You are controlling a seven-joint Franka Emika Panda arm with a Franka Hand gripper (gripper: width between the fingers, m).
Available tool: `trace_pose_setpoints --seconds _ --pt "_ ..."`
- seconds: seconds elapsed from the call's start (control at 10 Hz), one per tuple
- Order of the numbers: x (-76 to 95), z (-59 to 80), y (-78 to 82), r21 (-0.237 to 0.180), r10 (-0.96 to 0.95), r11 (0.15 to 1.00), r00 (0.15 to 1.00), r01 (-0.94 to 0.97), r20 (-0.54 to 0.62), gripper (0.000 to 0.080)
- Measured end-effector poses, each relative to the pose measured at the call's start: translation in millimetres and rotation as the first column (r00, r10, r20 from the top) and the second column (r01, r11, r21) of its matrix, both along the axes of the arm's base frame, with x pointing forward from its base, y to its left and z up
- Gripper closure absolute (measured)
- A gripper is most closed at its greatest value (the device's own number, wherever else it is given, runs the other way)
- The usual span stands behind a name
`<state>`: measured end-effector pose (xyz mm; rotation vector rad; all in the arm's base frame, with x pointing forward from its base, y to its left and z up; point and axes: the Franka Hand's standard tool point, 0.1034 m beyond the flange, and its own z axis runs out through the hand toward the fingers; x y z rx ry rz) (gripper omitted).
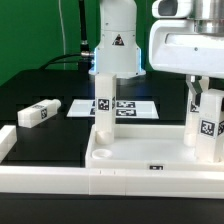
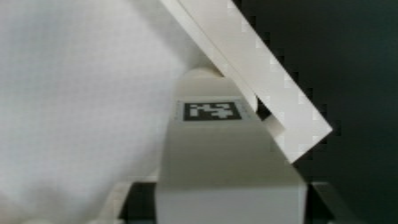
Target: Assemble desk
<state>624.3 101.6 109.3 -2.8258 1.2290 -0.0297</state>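
The white tray-like tabletop (image 1: 130, 160) lies at the front of the exterior view. One tagged white leg (image 1: 102, 100) stands upright at its back left corner. A second leg (image 1: 35, 113) lies loose on the black table towards the exterior view's left. My gripper (image 1: 207, 105) is shut on a third leg (image 1: 208, 135), held upright at the tabletop's right end. In the wrist view that leg (image 2: 217, 140) fills the gap between my fingers (image 2: 143, 203), its tag facing the camera. The tabletop (image 2: 71, 100) and its raised rim (image 2: 249, 60) lie beyond it.
The marker board (image 1: 125, 106) lies flat on the table behind the tabletop. Long white rails (image 1: 40, 180) border the table at the front and on the exterior view's left. The arm's base (image 1: 117, 45) stands at the back.
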Motion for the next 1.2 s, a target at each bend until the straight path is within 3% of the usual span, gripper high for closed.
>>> trace_pose_setpoints --seconds 0.1,0.2,0.3,0.4,0.8,1.2 --pt "0.0 -0.2 -0.2 -0.001 0.005 1.000 1.000 -0.005 0.000 0.0499" --pt "-0.1 -0.4 -0.2 -0.002 0.043 0.999 0.999 -0.043 0.002 0.0315" --pt "-0.6 -0.9 0.8 -0.007 0.067 0.998 0.998 -0.067 0.001 0.0315" --pt "-1.7 -2.0 3.8 -0.013 0.142 0.990 0.990 -0.142 0.002 0.0188" --pt "-2.5 -2.8 7.7 -0.056 0.589 0.807 0.808 -0.588 0.002 0.0151" --pt "-1.6 -2.7 5.4 -0.076 0.849 0.527 0.529 -0.847 -0.010 0.0151"
